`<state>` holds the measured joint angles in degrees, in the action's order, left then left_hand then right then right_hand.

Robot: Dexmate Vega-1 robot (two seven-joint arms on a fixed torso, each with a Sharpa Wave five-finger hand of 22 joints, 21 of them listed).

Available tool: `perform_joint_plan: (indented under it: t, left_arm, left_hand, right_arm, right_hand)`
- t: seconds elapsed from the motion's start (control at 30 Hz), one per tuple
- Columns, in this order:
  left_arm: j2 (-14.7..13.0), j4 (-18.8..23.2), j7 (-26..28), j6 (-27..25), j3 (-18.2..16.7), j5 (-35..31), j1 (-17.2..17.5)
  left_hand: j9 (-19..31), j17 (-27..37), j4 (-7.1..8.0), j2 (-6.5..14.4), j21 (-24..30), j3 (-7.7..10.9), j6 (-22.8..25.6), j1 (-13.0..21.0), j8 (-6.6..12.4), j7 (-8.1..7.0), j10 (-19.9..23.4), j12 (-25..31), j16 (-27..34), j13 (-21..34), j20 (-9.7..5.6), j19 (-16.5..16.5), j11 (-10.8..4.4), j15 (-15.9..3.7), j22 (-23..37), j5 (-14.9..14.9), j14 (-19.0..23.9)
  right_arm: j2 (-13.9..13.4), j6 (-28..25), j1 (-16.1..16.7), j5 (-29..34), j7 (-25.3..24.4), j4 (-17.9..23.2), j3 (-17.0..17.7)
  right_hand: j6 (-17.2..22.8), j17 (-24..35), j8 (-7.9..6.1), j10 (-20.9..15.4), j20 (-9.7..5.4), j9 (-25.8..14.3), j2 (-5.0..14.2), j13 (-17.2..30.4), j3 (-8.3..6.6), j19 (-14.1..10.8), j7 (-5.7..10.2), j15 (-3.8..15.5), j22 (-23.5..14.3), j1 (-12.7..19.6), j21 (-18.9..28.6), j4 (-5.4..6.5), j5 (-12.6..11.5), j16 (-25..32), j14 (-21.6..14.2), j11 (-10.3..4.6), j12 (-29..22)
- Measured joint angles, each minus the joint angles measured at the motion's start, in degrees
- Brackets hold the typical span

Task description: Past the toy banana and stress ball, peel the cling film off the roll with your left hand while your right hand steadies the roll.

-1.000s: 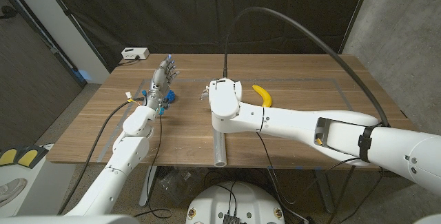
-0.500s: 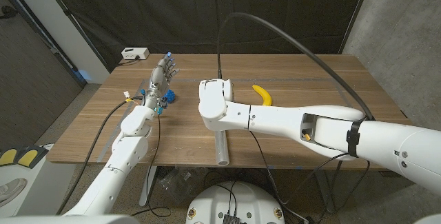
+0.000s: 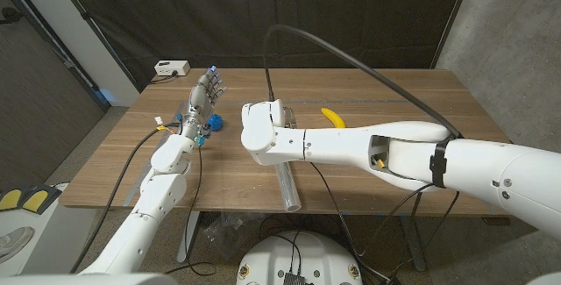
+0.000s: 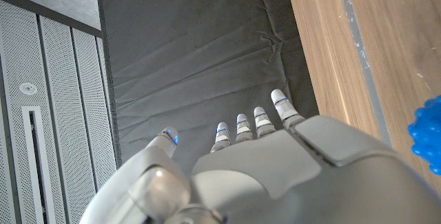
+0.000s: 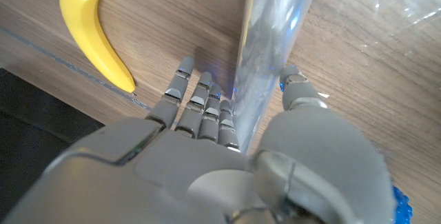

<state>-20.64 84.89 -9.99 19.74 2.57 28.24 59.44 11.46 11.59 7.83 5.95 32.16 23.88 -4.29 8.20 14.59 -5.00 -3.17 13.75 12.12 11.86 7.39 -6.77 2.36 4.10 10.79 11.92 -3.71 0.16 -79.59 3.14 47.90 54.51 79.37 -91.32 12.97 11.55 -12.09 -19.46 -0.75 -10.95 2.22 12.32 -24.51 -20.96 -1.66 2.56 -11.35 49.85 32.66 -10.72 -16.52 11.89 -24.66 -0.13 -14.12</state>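
The cling film roll [image 3: 287, 186] lies on the wooden table [image 3: 421, 110], its near end pointing at the front edge. My right hand [image 3: 263, 129] sits over its far end. In the right wrist view that hand [image 5: 227, 162] straddles the roll [image 5: 272, 45], fingers on one side and thumb on the other. A yellow toy banana [image 3: 331, 117] lies just right of it, also visible beside the fingers [image 5: 93, 34]. The blue stress ball [image 3: 213, 123] sits by my left hand [image 3: 202, 97], which is raised off the table, fingers apart and holding nothing [image 4: 275, 162].
A white box [image 3: 172, 68] with a cable stands at the table's back left corner. A black cable [image 3: 351, 53] arcs over the right arm. Crinkled clear film [image 5: 389, 14] lies on the wood beside the roll. A dark curtain hangs behind the table.
My right arm has swung toward the left with the roll not yet grasped, and the roll's near end has swung to the right. The left hand has hardly moved.
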Motion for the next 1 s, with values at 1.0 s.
perform_joint_plan:
  t: [1.0]
  left_arm:
    - [-0.9, -2.9, -1.8, 0.9, 0.7, 1.1, -2.0]
  left_hand:
    - [0.0, 0.0, 0.24, -0.7, -0.4, -0.73, -0.2, -0.7, -0.44, -0.21, -0.2, -0.2, 0.0, 0.0, 0.30, 0.3, -0.21, 0.00, 0.0, 0.0, 0.0]
  right_arm:
    - [2.0, 2.3, 3.4, -3.5, -9.7, -7.4, 4.7]
  right_hand:
    - [13.1, 1.4, -0.19, -14.4, -3.63, -0.2, 3.05, -0.6, 0.41, -23.7, 2.15, 2.82, -4.2, 5.5, 24.0, 4.72, 5.9, 3.2, -22.6, -1.14, -3.2]
